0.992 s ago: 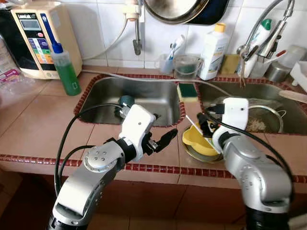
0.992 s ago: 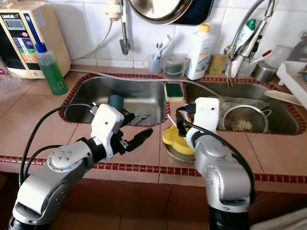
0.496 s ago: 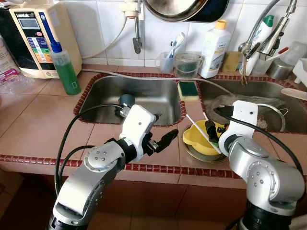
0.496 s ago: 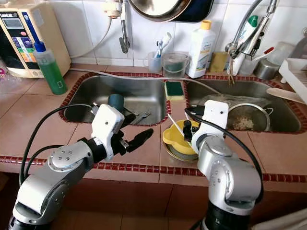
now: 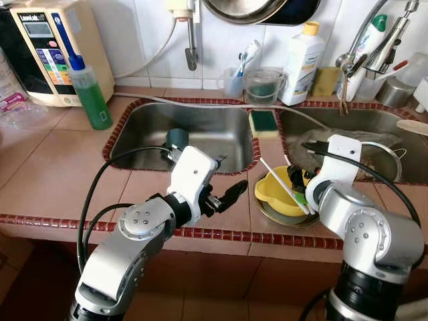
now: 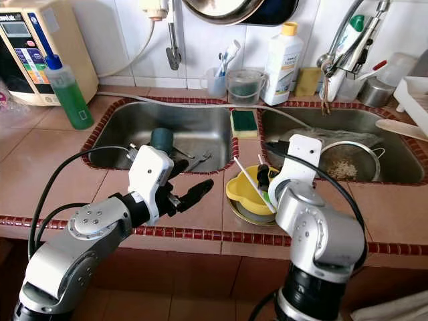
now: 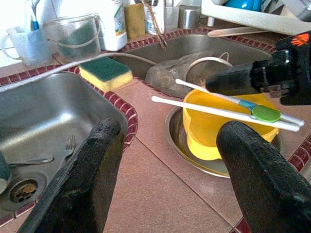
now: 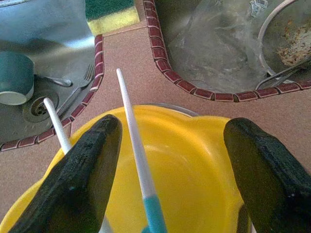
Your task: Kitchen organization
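Slowly the right gripper [image 8: 165, 160] had slid closer over the yellow bowl [image 5: 281, 195], fingers wide apart and holding nothing. Two white sticks [image 7: 223, 112] lay across the bowl's rim, easy to pinch. Nearby, the left gripper [image 7: 170, 179] waited, open and empty.

Right claw [image 6: 264, 179] over yellow bowl [image 6: 244, 192] on counter; left claw [image 6: 194, 192] open beside it
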{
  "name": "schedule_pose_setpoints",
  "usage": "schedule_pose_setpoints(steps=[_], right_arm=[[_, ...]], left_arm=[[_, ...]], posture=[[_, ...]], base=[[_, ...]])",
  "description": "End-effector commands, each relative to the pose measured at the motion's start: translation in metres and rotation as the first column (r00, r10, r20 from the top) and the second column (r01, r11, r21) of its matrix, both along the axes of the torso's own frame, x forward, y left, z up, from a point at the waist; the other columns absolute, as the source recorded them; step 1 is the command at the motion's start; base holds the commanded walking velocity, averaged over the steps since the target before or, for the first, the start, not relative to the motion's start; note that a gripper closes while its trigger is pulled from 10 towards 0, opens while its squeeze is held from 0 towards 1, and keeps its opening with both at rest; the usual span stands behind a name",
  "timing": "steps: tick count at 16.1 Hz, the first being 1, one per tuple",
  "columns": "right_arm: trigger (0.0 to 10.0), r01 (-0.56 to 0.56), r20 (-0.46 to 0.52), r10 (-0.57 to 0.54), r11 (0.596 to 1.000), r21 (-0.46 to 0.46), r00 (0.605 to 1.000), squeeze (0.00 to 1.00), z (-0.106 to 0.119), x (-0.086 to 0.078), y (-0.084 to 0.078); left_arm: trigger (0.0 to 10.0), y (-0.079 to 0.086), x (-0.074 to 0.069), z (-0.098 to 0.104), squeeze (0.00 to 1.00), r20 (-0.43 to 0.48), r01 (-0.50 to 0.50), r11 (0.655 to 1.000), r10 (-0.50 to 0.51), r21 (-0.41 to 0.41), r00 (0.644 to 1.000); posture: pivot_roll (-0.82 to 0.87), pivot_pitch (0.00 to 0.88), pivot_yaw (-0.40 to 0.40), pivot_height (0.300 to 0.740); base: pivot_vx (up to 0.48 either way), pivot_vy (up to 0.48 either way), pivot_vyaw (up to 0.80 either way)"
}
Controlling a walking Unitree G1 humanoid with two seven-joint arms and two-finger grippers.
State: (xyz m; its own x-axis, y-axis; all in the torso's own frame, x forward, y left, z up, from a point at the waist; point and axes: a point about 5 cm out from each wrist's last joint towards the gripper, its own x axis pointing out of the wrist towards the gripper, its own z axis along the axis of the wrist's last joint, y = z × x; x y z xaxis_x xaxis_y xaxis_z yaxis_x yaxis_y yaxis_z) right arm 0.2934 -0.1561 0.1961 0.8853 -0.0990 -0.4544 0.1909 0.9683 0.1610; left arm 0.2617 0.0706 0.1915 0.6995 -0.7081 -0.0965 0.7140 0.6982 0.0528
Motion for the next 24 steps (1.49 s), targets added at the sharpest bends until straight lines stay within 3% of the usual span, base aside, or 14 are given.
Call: schedule_pose_setpoints(steps=[1,2,4,6,7,8,9,20,22,24], right_arm=[[7.0,-0.005,-0.001,0.005,1.000,0.024,1.000,0.00,0.001,0.003,0.003],[7.1,-0.005,-0.006,0.005,0.999,0.034,1.000,0.00,0.000,0.005,0.003],[4.3,-0.011,-0.021,0.012,0.999,0.044,1.000,0.00,-0.003,0.007,0.004],[4.5,-0.019,-0.028,0.021,0.998,0.054,0.999,0.00,-0.005,0.008,0.005],[3.5,-0.026,-0.037,0.028,0.998,0.061,0.999,0.00,-0.006,0.009,0.005],[1.3,-0.027,-0.040,0.029,0.998,0.062,0.999,0.00,-0.006,0.010,0.005],[0.0,-0.030,-0.044,0.033,0.997,0.066,0.999,0.00,-0.006,0.010,0.005],[0.0,-0.026,-0.063,0.031,0.996,0.084,0.998,0.00,-0.007,0.012,0.004],[0.0,-0.025,-0.067,0.031,0.997,0.080,0.997,0.00,-0.008,0.012,0.004],[0.0,-0.025,-0.070,0.030,0.997,0.079,0.997,0.00,-0.008,0.012,0.004]], left_arm=[[10.0,0.001,-0.001,0.007,0.00,0.023,-0.003,1.000,0.003,-0.008,1.000],[10.0,0.001,-0.001,0.007,0.00,0.023,-0.006,1.000,0.006,-0.008,1.000],[10.0,0.001,-0.001,0.007,0.00,0.025,-0.009,1.000,0.010,-0.008,1.000],[10.0,0.000,-0.001,0.008,0.00,0.025,-0.012,1.000,0.013,-0.011,1.000],[10.0,0.000,-0.001,0.008,0.00,0.027,-0.015,1.000,0.015,-0.014,1.000],[10.0,-0.001,-0.001,0.009,0.00,0.028,-0.016,1.000,0.017,-0.017,0.999],[10.0,-0.001,-0.001,0.009,0.00,0.030,-0.018,1.000,0.018,-0.020,0.999],[10.0,-0.001,-0.005,0.009,0.00,0.024,0.010,1.000,-0.010,-0.014,1.000],[10.0,-0.005,-0.019,0.014,0.00,0.032,0.150,0.988,-0.149,-0.044,0.988],[10.0,-0.008,-0.024,0.014,0.00,0.020,0.189,0.981,-0.188,-0.055,0.982]], posture=[[-0.18,0.059,0.024,0.740],[-0.18,0.060,0.023,0.740],[-0.18,0.059,0.020,0.740],[-0.18,0.060,0.018,0.740],[-0.18,0.060,0.017,0.740],[-0.18,0.060,0.016,0.740],[-0.18,0.060,0.016,0.740],[-0.18,0.063,0.016,0.740],[-0.18,0.062,0.016,0.740],[-0.18,0.061,0.017,0.740]], base=[[0.000,0.000,0.00],[0.000,0.000,0.00],[0.000,0.000,0.00],[0.000,0.000,0.00],[0.000,0.000,0.00],[0.000,0.000,0.00],[0.000,0.000,0.00],[0.000,0.000,0.00],[0.000,0.000,0.00],[0.000,0.000,0.00]])
